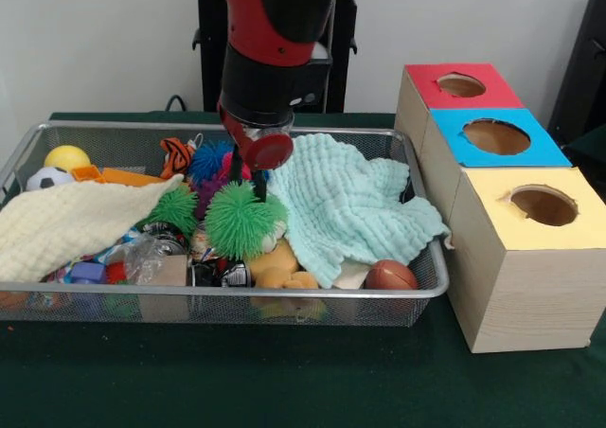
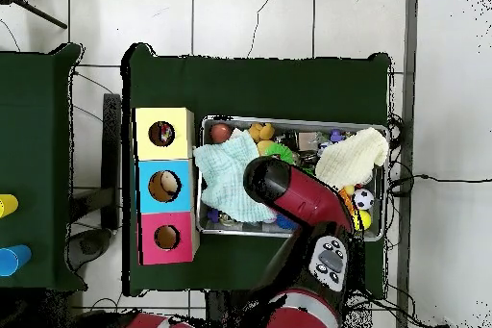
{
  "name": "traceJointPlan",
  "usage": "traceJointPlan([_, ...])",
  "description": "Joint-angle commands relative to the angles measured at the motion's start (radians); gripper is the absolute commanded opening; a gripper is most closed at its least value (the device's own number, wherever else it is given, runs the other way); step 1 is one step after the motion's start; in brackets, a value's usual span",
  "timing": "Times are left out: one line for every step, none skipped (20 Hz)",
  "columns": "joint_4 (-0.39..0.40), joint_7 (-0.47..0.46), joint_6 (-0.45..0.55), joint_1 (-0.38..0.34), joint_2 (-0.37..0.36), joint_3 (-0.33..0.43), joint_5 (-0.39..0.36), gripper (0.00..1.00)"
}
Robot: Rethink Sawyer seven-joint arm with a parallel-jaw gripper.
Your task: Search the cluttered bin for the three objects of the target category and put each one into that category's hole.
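While my gripper (image 1: 259, 189) dips into the wire bin (image 1: 28, 149), it is open. Green spiky ball (image 1: 240, 222) lies just beneath, beside the mint cloth (image 1: 350, 201). Likely search-and-grasp step; next: close, lift, carry toward the holed boxes (image 1: 516, 258).

No readable text, labels, brands or numbers on anything in view

Front camera low, overhead straight down; both show bin (image 1: 57, 144).
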Motion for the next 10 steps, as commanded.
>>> traceJointPlan([0.020, 0.096, 0.043, -0.037, -0.024, 0.109, 0.009, 1.00])
traceJointPlan([0.043, 0.095, 0.066, -0.041, -0.054, 0.122, 0.015, 1.00])
traceJointPlan([0.046, 0.093, 0.089, -0.042, -0.069, 0.118, 0.013, 1.00])
traceJointPlan([0.061, 0.095, 0.118, -0.037, -0.097, 0.117, 0.015, 1.00])
traceJointPlan([0.066, 0.096, 0.134, -0.037, -0.110, 0.117, 0.017, 1.00])
traceJointPlan([0.076, 0.102, 0.163, -0.026, -0.133, 0.110, 0.016, 1.00])
traceJointPlan([0.083, 0.105, 0.175, -0.024, -0.146, 0.109, 0.017, 1.00])
traceJointPlan([0.095, 0.114, 0.195, -0.016, -0.166, 0.110, 0.022, 1.00])
traceJointPlan([0.098, 0.121, 0.211, -0.008, -0.179, 0.100, 0.020, 1.00])
traceJointPlan([0.102, 0.137, 0.237, 0.006, -0.195, 0.093, 0.025, 1.00])
